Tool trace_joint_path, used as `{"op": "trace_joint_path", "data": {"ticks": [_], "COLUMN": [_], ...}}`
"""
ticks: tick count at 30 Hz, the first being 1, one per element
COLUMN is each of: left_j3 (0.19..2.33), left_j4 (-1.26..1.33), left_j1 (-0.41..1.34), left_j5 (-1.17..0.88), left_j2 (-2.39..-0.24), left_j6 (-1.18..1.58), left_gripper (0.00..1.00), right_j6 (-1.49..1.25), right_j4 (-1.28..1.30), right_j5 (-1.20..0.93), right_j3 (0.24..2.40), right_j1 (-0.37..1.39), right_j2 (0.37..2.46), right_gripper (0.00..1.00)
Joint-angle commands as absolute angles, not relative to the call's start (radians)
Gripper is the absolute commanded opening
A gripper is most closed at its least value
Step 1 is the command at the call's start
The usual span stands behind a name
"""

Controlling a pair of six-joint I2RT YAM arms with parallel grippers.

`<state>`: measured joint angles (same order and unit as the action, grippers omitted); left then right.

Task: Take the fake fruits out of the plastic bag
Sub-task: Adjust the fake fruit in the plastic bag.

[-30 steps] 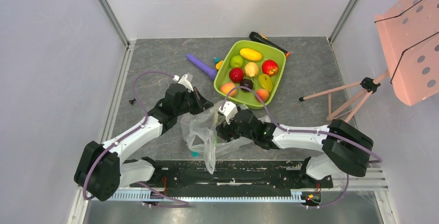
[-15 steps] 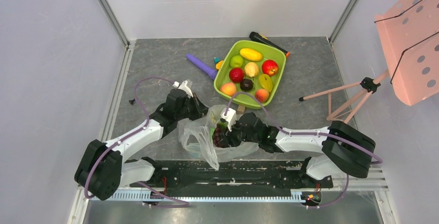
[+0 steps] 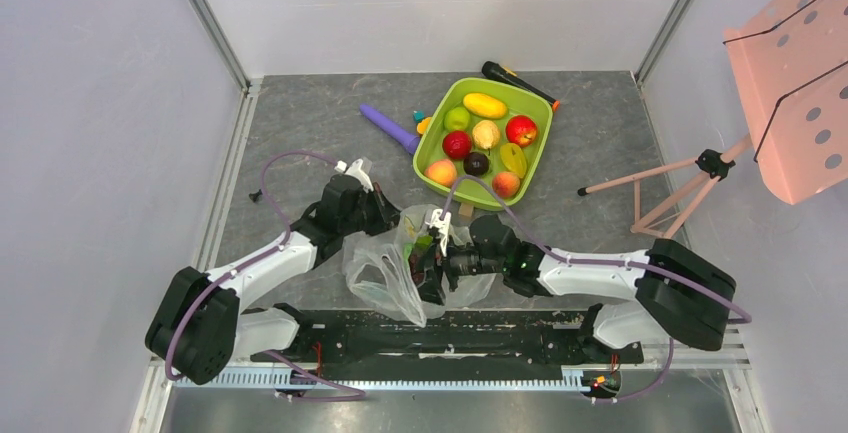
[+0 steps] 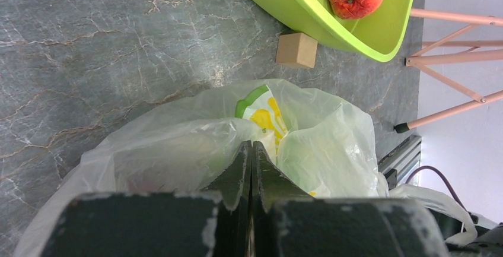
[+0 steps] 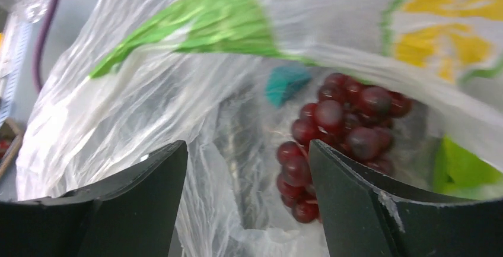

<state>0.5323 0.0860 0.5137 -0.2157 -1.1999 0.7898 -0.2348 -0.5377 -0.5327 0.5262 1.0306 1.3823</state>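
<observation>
The transparent plastic bag (image 3: 385, 268) lies near the front of the table, with green and yellow print on it. My left gripper (image 4: 252, 150) is shut on the bag's edge (image 4: 196, 144) and holds it up. My right gripper (image 5: 246, 150) is open, its jaws wide apart inside the bag's mouth. A dark red-purple grape bunch (image 5: 338, 126) lies in the bag, against the right finger. In the top view the right gripper (image 3: 432, 263) reaches into the bag from the right. Several fake fruits (image 3: 486, 135) lie in the green tray.
The lime-green tray (image 3: 535, 158) stands behind the bag. A purple stick (image 3: 390, 128) and small toy blocks (image 3: 421, 123) lie left of it. A tan wooden block (image 4: 296, 50) sits by the tray's corner. A pink stand (image 3: 680, 188) is at the right. A teal piece (image 5: 285, 83) shows in the bag.
My right gripper has moved toward the front and up a little in the bag's mouth. My left gripper has pulled back slightly with the bag's edge, and the bag has opened and shifted toward the front.
</observation>
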Motion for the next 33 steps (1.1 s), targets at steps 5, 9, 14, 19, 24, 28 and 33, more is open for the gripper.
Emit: {"op": "trace_joint_path", "data": {"ticks": [5, 9, 14, 19, 24, 28, 33], "left_j3": [0.505, 0.490, 0.487, 0.492, 0.495, 0.493, 0.492], "left_j4": [0.143, 0.160, 0.167, 0.166, 0.166, 0.169, 0.174], "left_j1": [0.513, 0.514, 0.512, 0.510, 0.508, 0.509, 0.509], "left_j5": [-0.220, -0.219, -0.219, -0.216, -0.218, -0.218, -0.220], "left_j2": [-1.198, -1.200, -1.196, -1.200, -1.209, -1.214, -1.219], "left_j6": [0.782, 0.794, 0.798, 0.795, 0.790, 0.790, 0.790], "left_gripper": [0.02, 0.02, 0.02, 0.02, 0.02, 0.02, 0.02], "right_j6": [-0.221, -0.238, -0.259, -0.269, -0.269, -0.272, -0.289], "right_j4": [-0.438, -0.424, -0.400, -0.335, -0.259, -0.241, -0.248], "right_j5": [-0.242, -0.278, -0.194, -0.076, 0.150, 0.259, 0.329], "right_j3": [0.592, 0.675, 0.741, 0.778, 0.767, 0.741, 0.708], "right_j1": [1.031, 1.032, 1.030, 1.031, 1.031, 1.029, 1.025], "right_j2": [1.321, 1.412, 1.501, 1.570, 1.565, 1.529, 1.488], "right_gripper": [0.54, 0.33, 0.23, 0.20, 0.22, 0.26, 0.33]}}
